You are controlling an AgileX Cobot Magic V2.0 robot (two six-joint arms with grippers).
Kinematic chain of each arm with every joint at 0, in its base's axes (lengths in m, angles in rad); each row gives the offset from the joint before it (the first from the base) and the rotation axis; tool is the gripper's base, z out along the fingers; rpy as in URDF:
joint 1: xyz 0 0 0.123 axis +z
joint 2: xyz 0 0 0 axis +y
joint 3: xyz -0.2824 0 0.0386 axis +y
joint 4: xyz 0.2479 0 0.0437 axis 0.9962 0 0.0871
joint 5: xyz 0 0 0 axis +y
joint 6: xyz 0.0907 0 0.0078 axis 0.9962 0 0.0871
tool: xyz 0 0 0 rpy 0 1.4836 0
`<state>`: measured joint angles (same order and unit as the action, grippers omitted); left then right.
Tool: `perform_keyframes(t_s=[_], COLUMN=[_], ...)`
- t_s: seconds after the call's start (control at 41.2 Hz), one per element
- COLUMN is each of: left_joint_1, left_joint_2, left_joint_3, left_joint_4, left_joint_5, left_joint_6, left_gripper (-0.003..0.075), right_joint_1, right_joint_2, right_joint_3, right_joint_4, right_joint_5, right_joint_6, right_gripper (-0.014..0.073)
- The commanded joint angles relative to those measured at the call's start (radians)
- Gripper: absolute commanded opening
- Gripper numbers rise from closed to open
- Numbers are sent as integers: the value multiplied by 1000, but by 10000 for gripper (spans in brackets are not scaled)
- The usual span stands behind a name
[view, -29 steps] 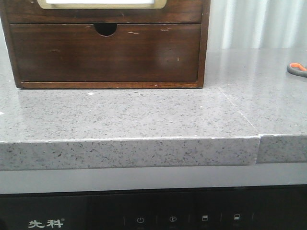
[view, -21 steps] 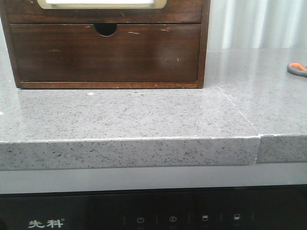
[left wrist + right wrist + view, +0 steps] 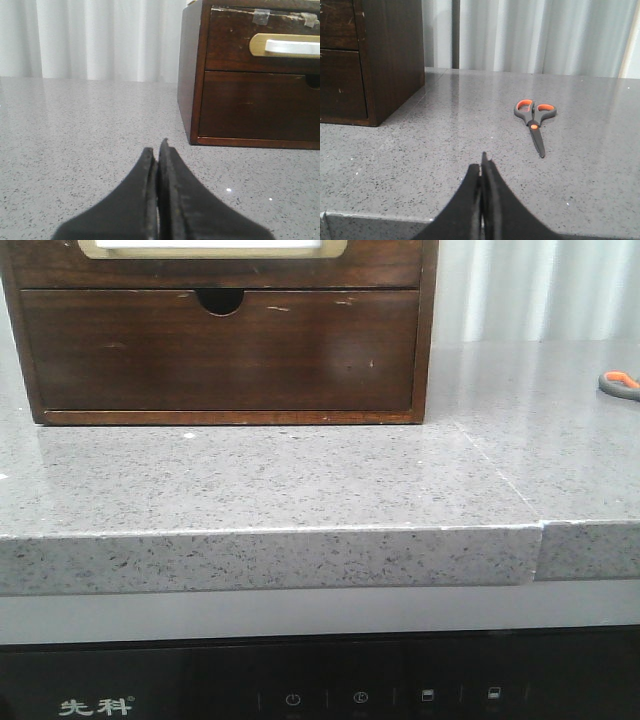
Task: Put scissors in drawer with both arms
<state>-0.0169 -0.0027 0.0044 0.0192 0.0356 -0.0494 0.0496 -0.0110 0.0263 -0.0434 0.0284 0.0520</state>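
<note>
The left pincer has its two dark fingers pressed together, with only a thin line between them, and it holds nothing; it sits low over the grey speckled desk. In front of it and to one side stands the dark brown wooden cabinet, well apart from the fingertips. In the left wrist view the drawer is the upper one — it carries a pale panel with a gold rim and some pieces of clear tape along its top edge. It looks shut, flush with the frame. Under it is the plain lower drawer, also shut. The right pincer is likewise closed, finger against finger, and empty, above the same desk near its front edge. Beyond it, a little to the side, the scissors lie flat on the desk with the blades closed — the grey loops with orange lining point away from the pincer and the tip points toward it. They are not touching the pincer and they are well apart from the cabinet, whose side wall shows at the edge of the right wrist view. In the front view neither arm is visible; only the end of the scissors' handle shows at the right edge of the desk, and the cabinet stands at the left with the notched lower drawer facing forward. A pale curtain hangs behind the desk.
</note>
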Motion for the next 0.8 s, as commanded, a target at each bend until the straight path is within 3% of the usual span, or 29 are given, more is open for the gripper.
perform_keyframes(t_s=[0.0,0.17,0.267,0.485,0.776], left_joint_1=[-9,-9,-9,-9,-9], left_joint_2=[-17,-17,-17,20,202], left_joint_3=[24,-10,-110,-428,-757], left_joint_4=[0,-2,-5,15,15], left_joint_5=[-97,-188,-156,98,358], left_joint_6=[-5,-8,-8,-8,-8], left_gripper=[-20,-20,-20,-20,-20], right_joint_1=[1,1,1,1,1], right_joint_2=[-16,-16,-16,24,255], right_joint_3=[1,-62,-145,-392,-687], right_joint_4=[-15,64,68,51,8], right_joint_5=[-102,-47,30,229,424], right_joint_6=[-2,-1,-1,-1,-1], right_gripper=[-117,-117,-117,-117,-117])
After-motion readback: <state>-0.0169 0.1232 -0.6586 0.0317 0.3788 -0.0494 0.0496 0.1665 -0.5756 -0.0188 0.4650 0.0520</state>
